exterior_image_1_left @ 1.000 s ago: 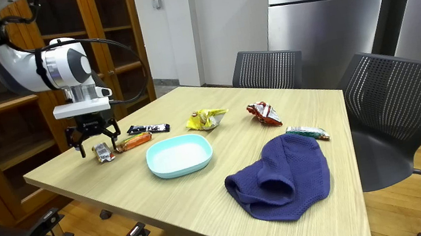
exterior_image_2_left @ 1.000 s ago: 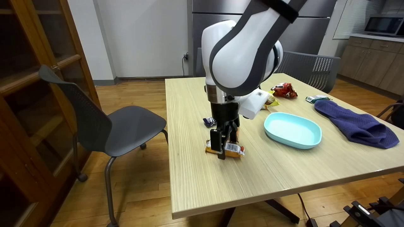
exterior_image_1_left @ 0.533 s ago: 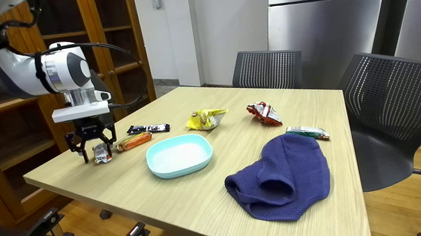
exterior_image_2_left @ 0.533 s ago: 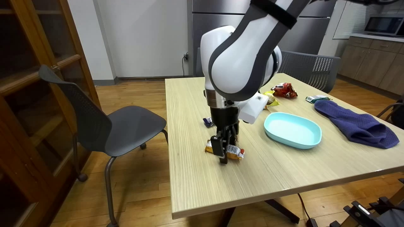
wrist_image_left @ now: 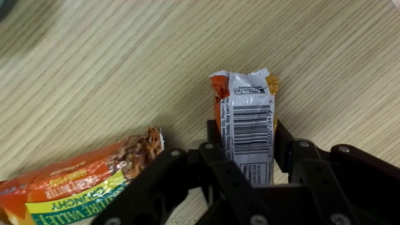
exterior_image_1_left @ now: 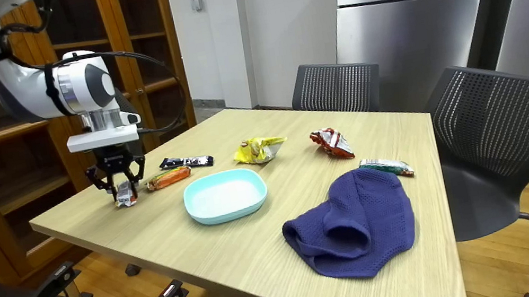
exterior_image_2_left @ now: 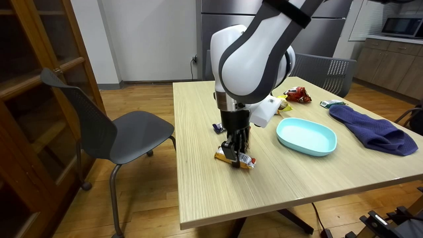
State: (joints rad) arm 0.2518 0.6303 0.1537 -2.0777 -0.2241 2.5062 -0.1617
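In both exterior views the wooden table [exterior_image_1_left: 238, 249] was seen, with the white arm [exterior_image_2_left: 248, 72] bent over one end of it. A crumpled blue towel [exterior_image_1_left: 379, 221] was laid well apart from the arm, and a pale blue tray [exterior_image_1_left: 225, 194] was set between the towel and the gripper [exterior_image_1_left: 124, 192], which was held low and part-closed. A yellow packet [exterior_image_1_left: 258, 150], a red packet [exterior_image_1_left: 332, 143] and a green packet [exterior_image_1_left: 387, 167] were left ungrasped, the last just beside the towel. An orange bar [wrist_image_left: 72, 187] was placed near the gripper, with a dark bar [exterior_image_1_left: 186, 162] near that. Between the fingers [wrist_image_left: 284, 150] a snack bar [wrist_image_left: 247, 125] was pinched along both long sides; no gap was seen, though the firmness of the hold could not fairly be judged. Reaching and pinching were thus reckoned done or nearly done, while lifting was not yet begun: the snack bar was seen resting on the table.
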